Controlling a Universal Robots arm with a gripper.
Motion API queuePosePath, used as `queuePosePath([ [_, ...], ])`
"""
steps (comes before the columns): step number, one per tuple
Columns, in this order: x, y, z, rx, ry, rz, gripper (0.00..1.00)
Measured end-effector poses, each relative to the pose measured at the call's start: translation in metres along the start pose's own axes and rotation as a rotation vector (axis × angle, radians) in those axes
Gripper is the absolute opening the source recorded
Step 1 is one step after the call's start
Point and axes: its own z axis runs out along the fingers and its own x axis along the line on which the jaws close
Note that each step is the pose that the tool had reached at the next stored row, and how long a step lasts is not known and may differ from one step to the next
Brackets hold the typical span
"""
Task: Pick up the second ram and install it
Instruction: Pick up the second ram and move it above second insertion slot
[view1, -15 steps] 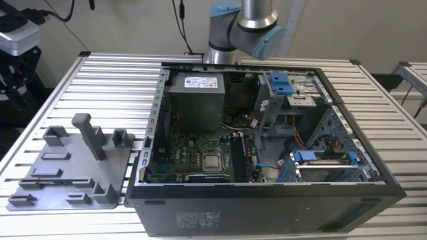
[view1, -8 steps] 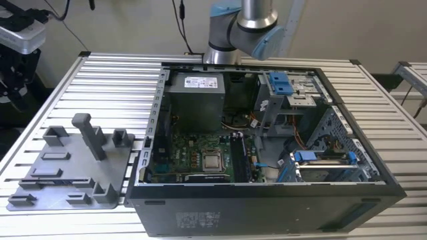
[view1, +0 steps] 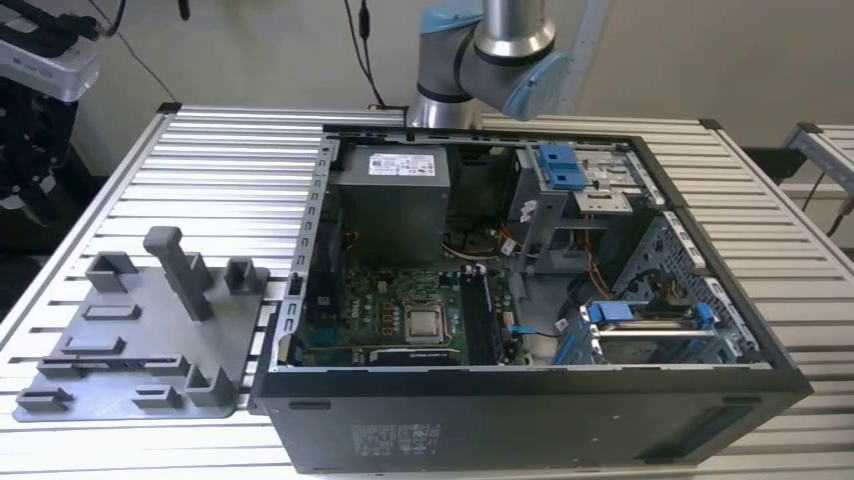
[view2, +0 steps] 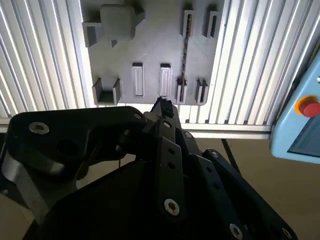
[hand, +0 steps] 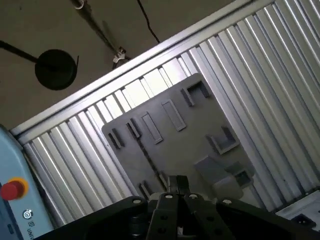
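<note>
The second ram (view2: 184, 47) is a thin dark strip standing on edge in the slots of the grey holder plate (view2: 150, 40). The first wrist view shows the ram (hand: 145, 152) as a dark line across the plate (hand: 185, 135). In the exterior view the plate (view1: 147, 330) lies on the slatted table at the exterior view's left of the open computer case. My gripper (view2: 162, 106) hangs high above the plate with its tips together and nothing between them. In the first wrist view the gripper (hand: 178, 182) is over the plate's near edge.
The open computer case (view1: 534, 400) holds a motherboard with long black slots (view1: 481, 320), a power supply (view1: 387, 200) and blue drive brackets. The robot's arm (view1: 487, 60) rises behind the case. A pendant with a red button (view2: 308, 107) sits past the table edge.
</note>
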Motion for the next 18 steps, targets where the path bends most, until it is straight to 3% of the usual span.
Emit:
queuePosePath([
  [6, -0.0001, -0.0001, -0.0001, 0.0079, -0.0004, -0.108, 0.11],
  [18, 0.0000, 0.0000, 0.0006, 0.0056, 0.0073, -0.327, 0.11],
])
